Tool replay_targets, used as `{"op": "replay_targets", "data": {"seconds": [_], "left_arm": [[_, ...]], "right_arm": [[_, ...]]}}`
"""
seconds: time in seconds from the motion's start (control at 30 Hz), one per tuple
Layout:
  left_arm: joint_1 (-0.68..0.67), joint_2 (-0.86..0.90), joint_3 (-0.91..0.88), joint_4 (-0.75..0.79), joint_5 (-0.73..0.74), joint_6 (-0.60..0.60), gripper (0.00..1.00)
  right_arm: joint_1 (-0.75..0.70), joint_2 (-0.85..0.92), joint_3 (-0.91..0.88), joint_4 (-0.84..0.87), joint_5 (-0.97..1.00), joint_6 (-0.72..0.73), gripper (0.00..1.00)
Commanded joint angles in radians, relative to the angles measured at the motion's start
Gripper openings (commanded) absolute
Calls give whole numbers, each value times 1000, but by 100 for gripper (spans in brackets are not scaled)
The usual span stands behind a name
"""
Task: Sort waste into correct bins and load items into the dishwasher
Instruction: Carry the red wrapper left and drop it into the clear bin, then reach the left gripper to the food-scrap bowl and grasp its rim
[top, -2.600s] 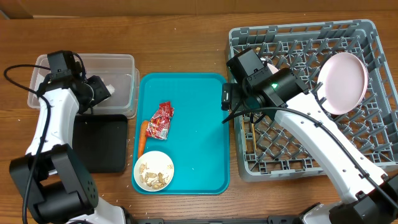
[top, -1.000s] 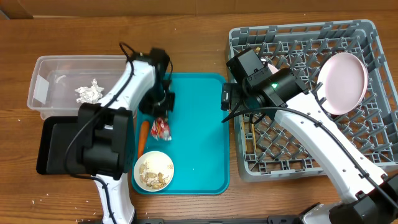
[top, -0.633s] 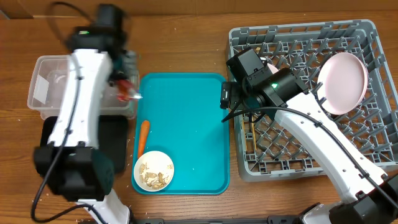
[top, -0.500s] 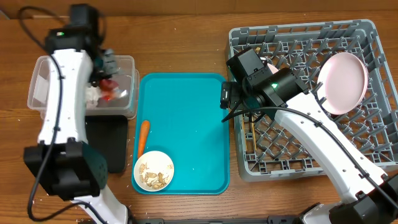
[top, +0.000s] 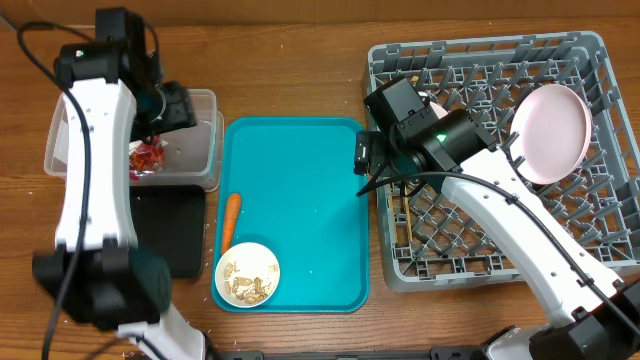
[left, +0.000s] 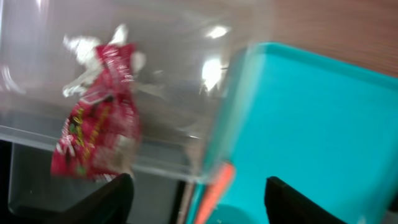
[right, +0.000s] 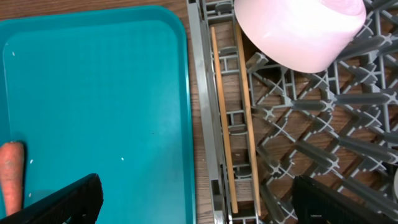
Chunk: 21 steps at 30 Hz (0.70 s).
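Observation:
The red-and-silver snack wrapper (top: 147, 158) (left: 96, 124) lies inside the clear plastic tub (top: 200, 100) (left: 161, 74), with the foil ball (left: 93, 46) just behind it. My left gripper (top: 172, 108) (left: 196, 205) hovers open over the tub's right end with nothing between its fingers. A small white bowl (top: 246, 274) of beige crumbs sits at the teal tray's front left. The pink plate (top: 550, 120) stands in the grey dish rack (top: 500, 250) (right: 311, 137). Two chopsticks (right: 233, 124) and an upturned pink bowl (right: 298, 31) lie in the rack. My right gripper (top: 365, 165) (right: 199, 205) hangs open over the rack's left rim.
A carrot (top: 230, 222) (left: 211, 196) (right: 11, 177) lies on the teal tray (top: 300, 200) (left: 311, 106) (right: 93, 93) near its left edge. The black tray (top: 170, 235) sits in front of the clear tub, left of the teal tray.
My left arm carried the wrapper from the teal tray to the clear tub, opened its jaws and let it drop inside. The right arm has not moved.

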Motion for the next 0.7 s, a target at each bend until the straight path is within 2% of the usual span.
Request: {"op": "replay_targets", "data": {"seconds": [0.0,0.17,0.37,0.47,0.67], "left_arm": [[-98,-141,42,-23,14,20,77],[-217,-179,40,-91,-3,19,79],[-327,-172,-62,-112,3,13,74],[-375,-173,-152,-78,-3,12,70],[-474,-173,-334,31,-5,-33,71]], "right_arm": [[-2,0,5,6,4,4,100],[-2,0,5,13,-18,-4,100],[-2,0,5,28,-20,-4,100],[-2,0,5,36,-20,-4,100],[-2,0,5,50,-20,-3,100]]}}
